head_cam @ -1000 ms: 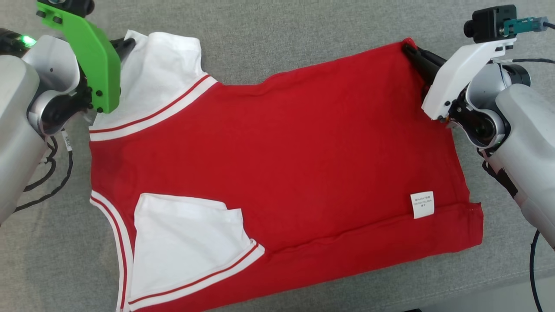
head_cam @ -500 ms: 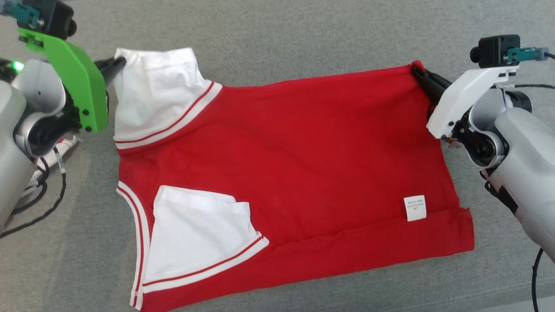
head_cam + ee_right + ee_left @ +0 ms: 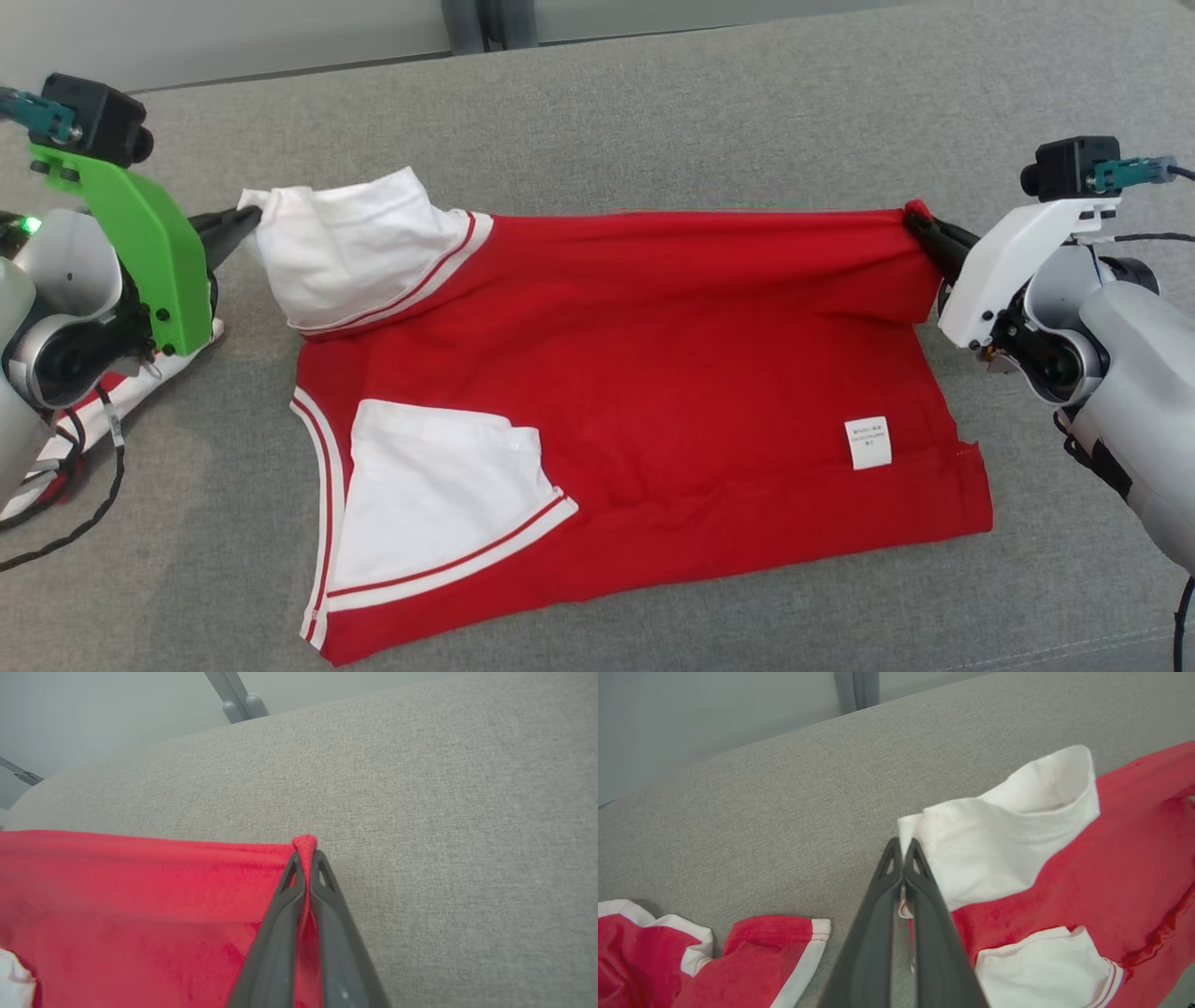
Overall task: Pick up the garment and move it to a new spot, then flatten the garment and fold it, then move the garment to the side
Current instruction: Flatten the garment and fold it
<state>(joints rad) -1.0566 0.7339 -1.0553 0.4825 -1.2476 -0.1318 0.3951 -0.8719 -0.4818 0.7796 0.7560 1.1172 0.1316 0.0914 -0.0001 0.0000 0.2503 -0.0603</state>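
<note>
My left gripper (image 3: 250,217): clamped shut on the cuff edge of the far white sleeve (image 3: 355,247), at the shirt's far left corner.
My right gripper (image 3: 912,223): pinched tight on the red far right corner, with a nub of cloth poking out past my fingers (image 3: 280,914).
The garment (image 3: 644,364): a red shirt with white sleeves, on the grey cushion (image 3: 709,121). Its far edge is pulled taut in a straight line between my two grippers and its near part lies on the fabric.
The near sleeve (image 3: 439,495): folded in over the red body.
The care label (image 3: 868,441): white, on the red cloth near the right hem.
The second garment (image 3: 691,961): red and white, crumpled beside my left arm, apart from the one I hold.
</note>
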